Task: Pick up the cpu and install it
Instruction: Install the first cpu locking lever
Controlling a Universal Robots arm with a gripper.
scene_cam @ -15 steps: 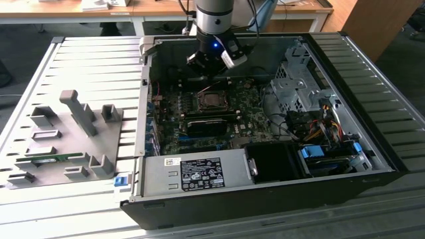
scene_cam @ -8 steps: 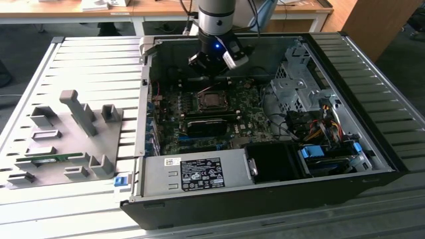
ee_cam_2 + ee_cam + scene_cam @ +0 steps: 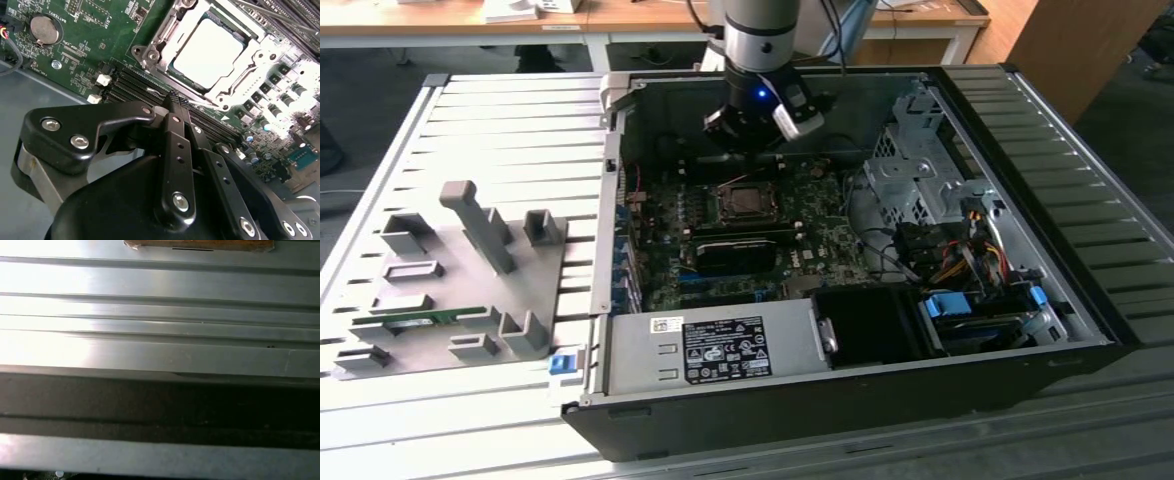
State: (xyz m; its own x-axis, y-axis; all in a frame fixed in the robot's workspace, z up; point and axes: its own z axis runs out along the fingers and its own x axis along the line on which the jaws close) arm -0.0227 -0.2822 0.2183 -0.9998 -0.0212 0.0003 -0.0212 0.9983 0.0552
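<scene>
A: Where is the cpu (image 3: pixel 209 50)?

B: In the second wrist view it lies flat in the motherboard socket (image 3: pixel 200 55), a square chip with a bright silver top, framed by the open metal retention bracket. In the exterior view the socket (image 3: pixel 744 200) sits near the middle of the green motherboard (image 3: pixel 720 250), inside the open black computer case (image 3: pixel 854 400) on the ribbed metal worktop (image 3: pixel 480 120).

A: And the pincer (image 3: pixel 172 100)?

B: Its fingers meet at a knurled black tip, clenched with nothing between them. The cpu lies just beyond that tip, apart from it, with no contact. In the exterior view the pincer (image 3: pixel 754 125) hangs over the board just behind the socket, toward the case's far wall.

A: Long axis?

B: None to speak of; the chip is square, edges aligned with the socket frame.

A: Surroundings?

B: A round coin cell (image 3: pixel 44 28), black memory slots (image 3: pixel 135 85) between pincer and socket, and grey plastic fixture blocks (image 3: pixel 480 225) on a plate at the exterior view's left.
</scene>
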